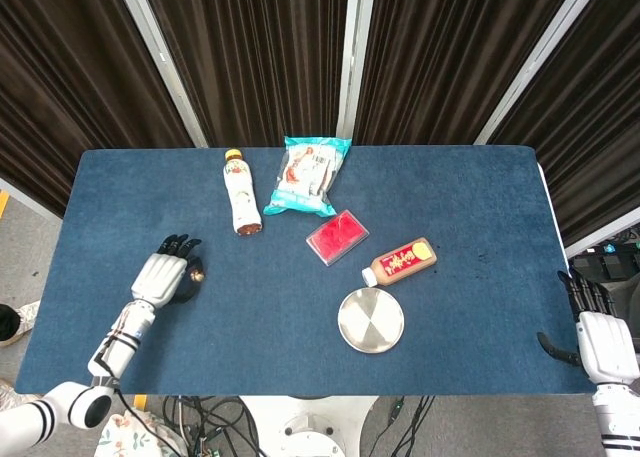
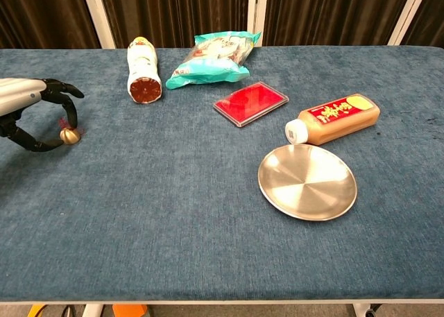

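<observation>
The left hand (image 2: 31, 112) curls its fingers around the little gold bell (image 2: 69, 136) on the table (image 2: 208, 247), touching but not lifted yet.

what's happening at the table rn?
The left hand is at the left side of the blue table, its fingers curled around a small gold bell that sits on the cloth; a firm grip can't be confirmed. The right hand rests off the table's right edge, holding nothing. Lying untouched: a tea bottle, snack bag, red case, brown bottle and steel plate.
</observation>
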You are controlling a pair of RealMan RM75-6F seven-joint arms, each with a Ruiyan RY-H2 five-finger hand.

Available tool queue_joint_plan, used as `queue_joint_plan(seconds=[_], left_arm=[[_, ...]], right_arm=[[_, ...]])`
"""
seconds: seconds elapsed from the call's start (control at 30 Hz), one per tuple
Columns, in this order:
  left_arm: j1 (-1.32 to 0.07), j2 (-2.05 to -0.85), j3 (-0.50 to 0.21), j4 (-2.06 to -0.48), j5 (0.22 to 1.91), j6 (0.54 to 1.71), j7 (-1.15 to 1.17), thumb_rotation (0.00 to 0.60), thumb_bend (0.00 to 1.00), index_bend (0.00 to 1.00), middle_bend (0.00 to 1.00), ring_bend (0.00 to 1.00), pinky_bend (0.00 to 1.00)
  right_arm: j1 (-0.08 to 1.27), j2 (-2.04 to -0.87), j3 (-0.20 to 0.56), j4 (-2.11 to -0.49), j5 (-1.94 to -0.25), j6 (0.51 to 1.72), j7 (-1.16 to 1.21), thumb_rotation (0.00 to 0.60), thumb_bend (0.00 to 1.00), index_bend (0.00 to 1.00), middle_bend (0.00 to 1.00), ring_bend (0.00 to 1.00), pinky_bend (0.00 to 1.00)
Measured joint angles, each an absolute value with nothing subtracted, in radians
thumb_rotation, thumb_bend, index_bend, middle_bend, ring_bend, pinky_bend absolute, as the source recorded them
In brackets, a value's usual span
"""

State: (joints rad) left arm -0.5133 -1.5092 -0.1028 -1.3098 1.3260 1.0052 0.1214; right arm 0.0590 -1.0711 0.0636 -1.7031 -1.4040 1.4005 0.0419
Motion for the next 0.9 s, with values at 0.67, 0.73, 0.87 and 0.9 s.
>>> queue_joint_plan(seconds=[0.67,0.73,0.87,0.9], left_arm=[[-0.522,-1.516,-0.104,-1.291,1.297,1.027,0.196,0.6,0.33,0.46,0.11,0.0,0.01],[-0.522,-1.514,-0.104,-1.296,1.295,1.029,0.199,0.6,0.33,0.47,0.11,0.0,0.01],[-0.524,-1.512,-0.104,-1.303,1.295,1.033,0.203,0.6,0.33,0.49,0.12,0.0,0.01],[-0.525,-1.512,-0.104,-1.304,1.296,1.034,0.203,0.6,0.33,0.5,0.12,0.0,0.01]], right_arm=[[0.063,-1.071,0.062,-1.705,-1.393,1.386,0.042,0.6,0.18,0.0,0.0,0.0,0.0],[0.064,-1.072,0.062,-1.705,-1.393,1.385,0.042,0.6,0.18,0.0,0.0,0.0,0.0],[0.065,-1.072,0.063,-1.705,-1.392,1.382,0.043,0.6,0.18,0.0,0.0,0.0,0.0],[0.065,-1.072,0.062,-1.705,-1.392,1.381,0.043,0.6,0.18,0.0,0.0,0.0,0.0]])
